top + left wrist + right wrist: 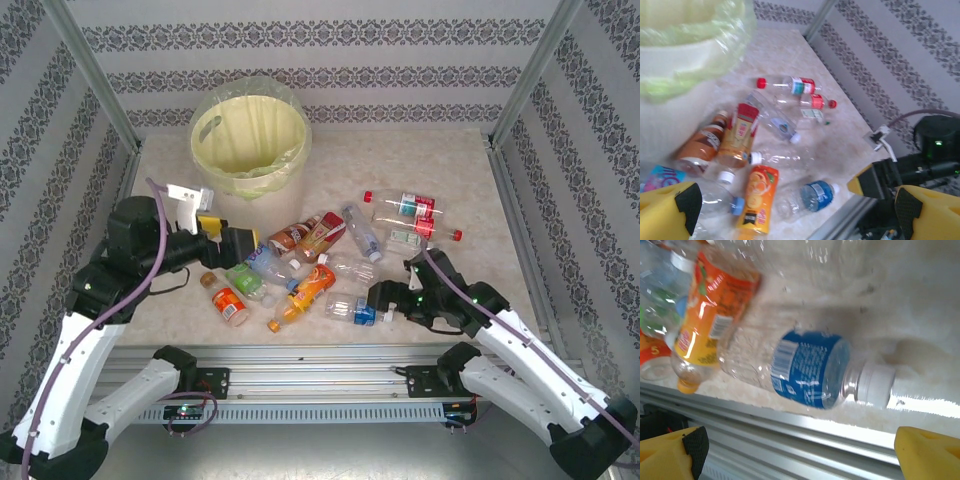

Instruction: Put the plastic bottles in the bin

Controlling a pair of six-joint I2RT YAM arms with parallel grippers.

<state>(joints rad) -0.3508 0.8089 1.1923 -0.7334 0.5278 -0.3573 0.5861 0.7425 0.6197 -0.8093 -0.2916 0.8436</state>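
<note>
The bin [245, 140], cream-white with a pale yellow bag, stands at the back left of the table; its wall and bag rim [690, 55] loom in the left wrist view. Several plastic bottles lie scattered in front of it. Among them are a red-label one [405, 207] [795, 85], an orange-juice one [305, 290] [757, 197] [710, 305] and a clear blue-label one [350, 308] [815, 195] [810, 367]. My left gripper [245, 243] [797, 220] hangs open above the pile's left side. My right gripper [385, 298] [800, 460] is open, low, just right of the blue-label bottle.
An aluminium rail [320, 360] [790, 435] runs along the table's near edge, right beside the blue-label bottle. Metal frame posts [525, 80] and patterned walls close in both sides and the back. Bare tabletop [480, 190] lies at the right and back right.
</note>
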